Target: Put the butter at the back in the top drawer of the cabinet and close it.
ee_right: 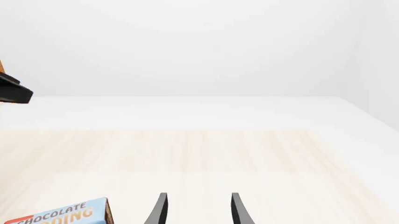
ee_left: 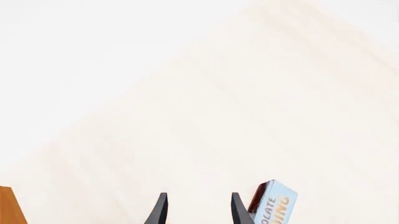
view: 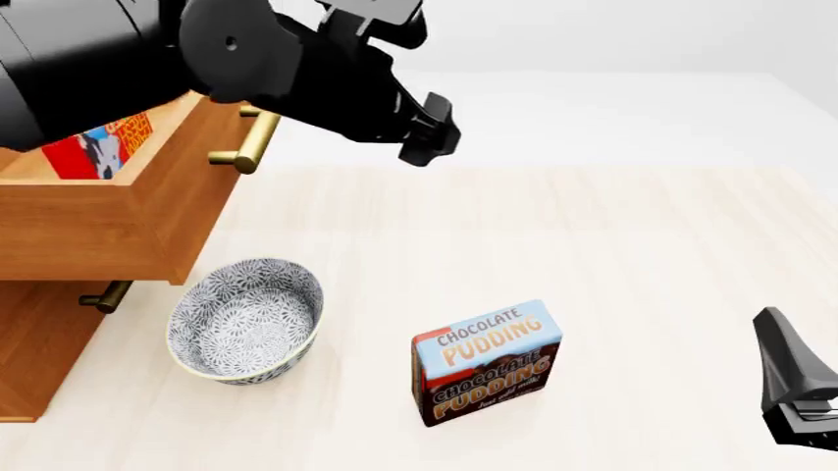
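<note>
Only the front view shows butter (view: 98, 147) lodged in the pulled-out top drawer (view: 125, 221); "CHOCOLATE PUDDING" is read on the box (view: 488, 361). Both grippers' (ee_left: 196, 210) (ee_right: 196, 210) jaws are parted, empty.

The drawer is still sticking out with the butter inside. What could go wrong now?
Two things might go wrong. The left gripper hangs open, away from the top drawer and its brass handle, so a careless push could miss or slide off the handle. Also, the patterned bowl sits near the cabinet, under the open drawer's front corner, so a low-swinging arm could bump it. The butter looks safely inside.
</note>
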You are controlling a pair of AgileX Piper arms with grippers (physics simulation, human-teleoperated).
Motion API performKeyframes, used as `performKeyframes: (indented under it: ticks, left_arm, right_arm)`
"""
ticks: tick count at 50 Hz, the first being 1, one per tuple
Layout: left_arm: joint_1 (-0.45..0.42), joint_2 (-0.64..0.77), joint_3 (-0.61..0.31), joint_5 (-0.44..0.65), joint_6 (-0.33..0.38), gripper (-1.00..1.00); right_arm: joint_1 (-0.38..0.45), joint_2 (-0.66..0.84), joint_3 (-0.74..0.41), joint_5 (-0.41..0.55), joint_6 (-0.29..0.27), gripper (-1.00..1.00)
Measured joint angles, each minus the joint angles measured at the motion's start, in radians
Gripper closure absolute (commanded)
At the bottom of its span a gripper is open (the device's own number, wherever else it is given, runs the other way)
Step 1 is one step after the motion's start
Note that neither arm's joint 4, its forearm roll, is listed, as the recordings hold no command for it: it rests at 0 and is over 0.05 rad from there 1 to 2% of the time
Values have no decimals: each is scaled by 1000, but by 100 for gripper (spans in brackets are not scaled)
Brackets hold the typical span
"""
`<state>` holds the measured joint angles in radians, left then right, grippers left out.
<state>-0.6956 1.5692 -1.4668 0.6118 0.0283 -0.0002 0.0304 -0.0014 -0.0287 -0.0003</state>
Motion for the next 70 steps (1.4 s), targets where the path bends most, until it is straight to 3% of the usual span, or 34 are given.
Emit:
performKeyframes:
  ticks: [13, 40, 70]
  left_arm:
    - [-12, 39, 10, -22, -25, -100]
    - [64, 14, 136, -97, -35, -100]
    - [121, -19, 202, -121, -53, -100]
  right_arm:
    - [0, 0, 0, 0, 0, -100]
    - [0, 0, 0, 0, 0, -100]
    - [0, 0, 0, 0, 0, -100]
